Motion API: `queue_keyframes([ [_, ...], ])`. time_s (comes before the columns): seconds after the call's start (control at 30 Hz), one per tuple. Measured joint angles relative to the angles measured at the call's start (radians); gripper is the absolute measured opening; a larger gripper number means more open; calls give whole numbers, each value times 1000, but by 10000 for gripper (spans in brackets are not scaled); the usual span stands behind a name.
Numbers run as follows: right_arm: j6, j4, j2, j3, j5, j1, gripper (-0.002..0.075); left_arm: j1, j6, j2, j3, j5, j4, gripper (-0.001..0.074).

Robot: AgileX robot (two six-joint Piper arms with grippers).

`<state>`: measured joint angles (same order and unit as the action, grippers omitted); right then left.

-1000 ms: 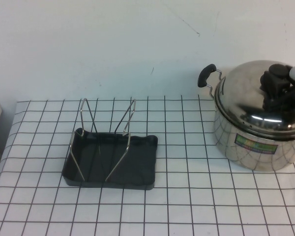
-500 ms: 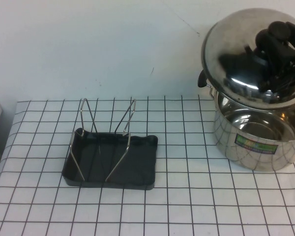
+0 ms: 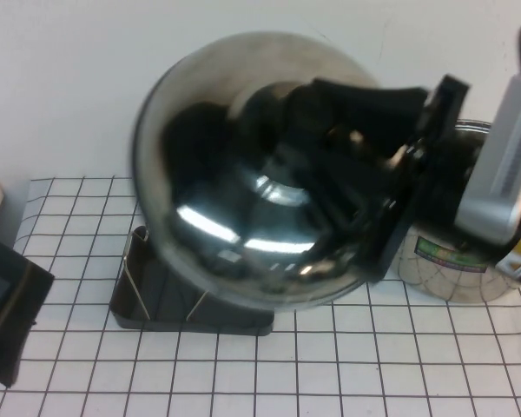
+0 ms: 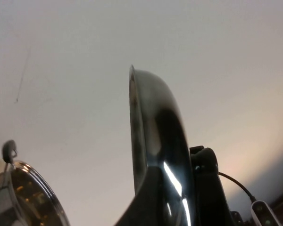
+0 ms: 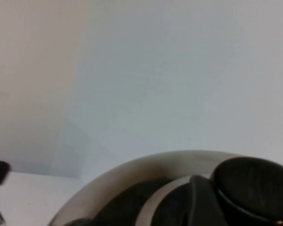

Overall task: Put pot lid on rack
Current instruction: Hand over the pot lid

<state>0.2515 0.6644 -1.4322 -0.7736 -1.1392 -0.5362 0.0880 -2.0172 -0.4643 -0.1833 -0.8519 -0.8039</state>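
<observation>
Right gripper (image 3: 378, 187) is clamped on the black knob (image 5: 252, 186) of the pot lid (image 3: 243, 174), holding the lid in the air, tilted up on edge with its domed face toward the camera. The lid hangs above the rack (image 3: 139, 278), hiding most of its wire loops and dark tray; nothing shows in the visible part of the tray. The right arm reaches across from the pot (image 3: 443, 261), which stands uncovered well beside the rack on the checked cloth (image 3: 330, 365). Left gripper (image 3: 4, 308) is raised, on the side of the rack away from the pot; I cannot tell how its fingers stand.
</observation>
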Motion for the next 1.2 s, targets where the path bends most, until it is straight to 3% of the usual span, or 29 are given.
queue_keyframes([
  [0.27, -46, -37, 0, 0, 0, -180, 356, 0, -137, 0, 0, -33, -11, 691],
  [0.6, -47, -83, 0, 0, 19, -305, 356, 0, -150, 0, 0, -32, -22, 680],
  [0.7, -47, -93, 0, 0, 51, -322, 356, 0, -148, 0, 0, -49, -22, 593],
  [0.93, -34, -133, 0, 0, 83, -324, 355, 0, -148, 0, 0, -94, -8, 176],
  [1.2, 54, -139, -2, 0, 119, -325, 356, 0, -142, 2, -2, -102, -8, 144],
])
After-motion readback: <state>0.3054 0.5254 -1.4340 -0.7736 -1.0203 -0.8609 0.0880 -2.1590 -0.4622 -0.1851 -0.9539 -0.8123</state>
